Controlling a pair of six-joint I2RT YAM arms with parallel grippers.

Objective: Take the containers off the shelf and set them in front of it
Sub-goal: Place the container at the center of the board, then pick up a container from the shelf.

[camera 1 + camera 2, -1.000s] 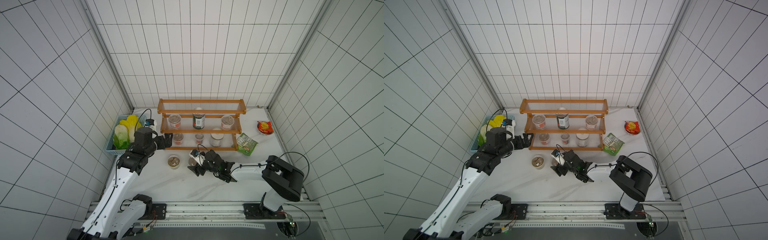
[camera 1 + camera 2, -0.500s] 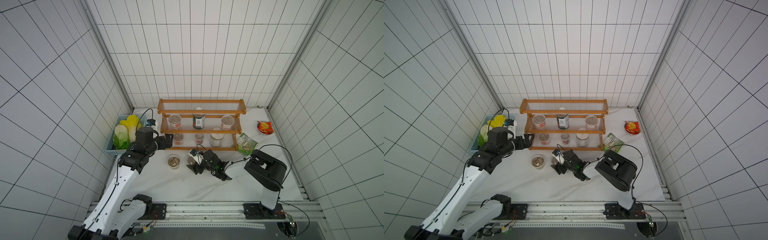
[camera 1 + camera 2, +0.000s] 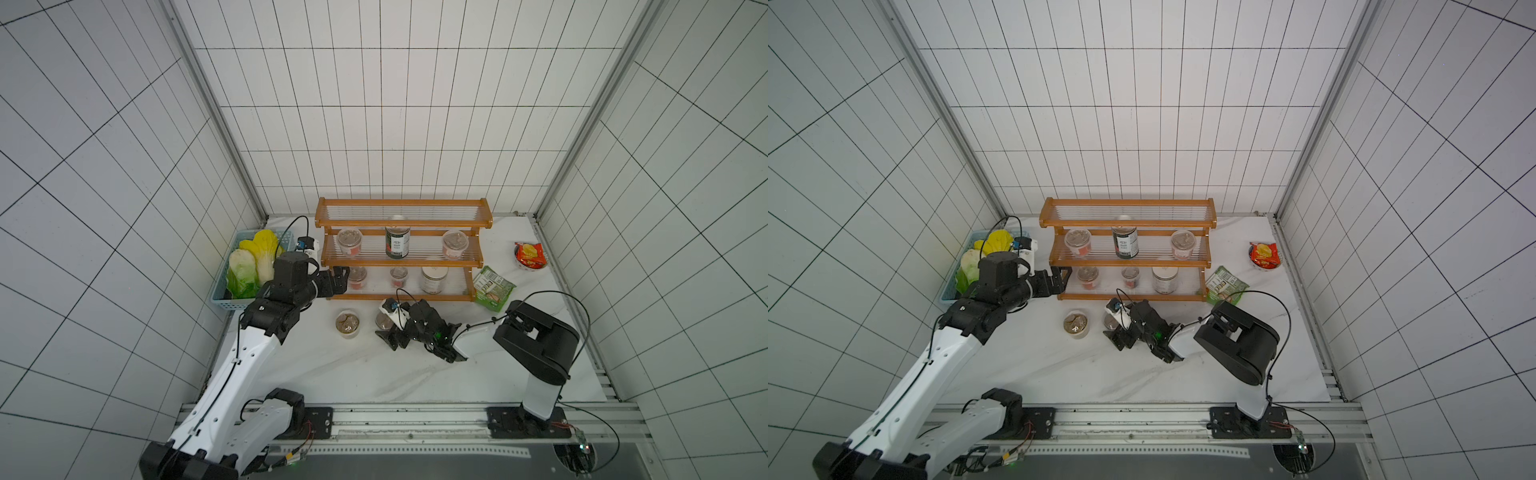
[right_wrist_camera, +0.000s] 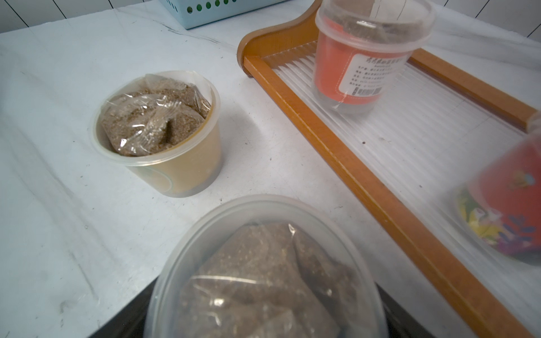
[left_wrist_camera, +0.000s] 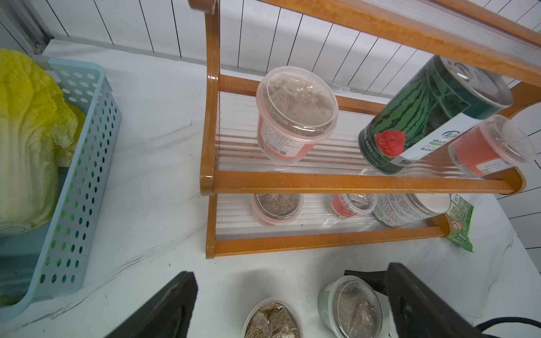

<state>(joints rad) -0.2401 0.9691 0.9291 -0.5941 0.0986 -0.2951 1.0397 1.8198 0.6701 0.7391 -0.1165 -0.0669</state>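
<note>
Containers: eight counted. Two stood on the bench (image 3: 332,374) in front of the shelf (image 3: 353,223), and six were on its tiers.
Done: the yellow-label cup (image 3: 348,324) and the green-label cup (image 3: 383,320) stood upright, near each other but apart, just before the bottom rail.
To do, middle tier: a red-label cup (image 3: 349,242), the dark green can (image 3: 397,243) and a second red-label cup (image 3: 455,245).
To do, bottom tier: a squat red-label cup (image 3: 357,277), a smaller red-label cup (image 3: 397,276) and the white-lidded jar (image 3: 432,279).
Top tier: bare.
Progress: judged about a quarter through.
Look: the cups were clear plastic with brown granular sachets showing inside. The can bore a watermelon picture. The jar was pale with printed text.
Left hand (image 3: 340,274): jaws wide apart and empty, held high by the shelf's left end.
Right hand (image 3: 384,327): low on the bench with its jaws either side of the green-label cup. Whether they pinched it or stood clear could not be told.
</note>
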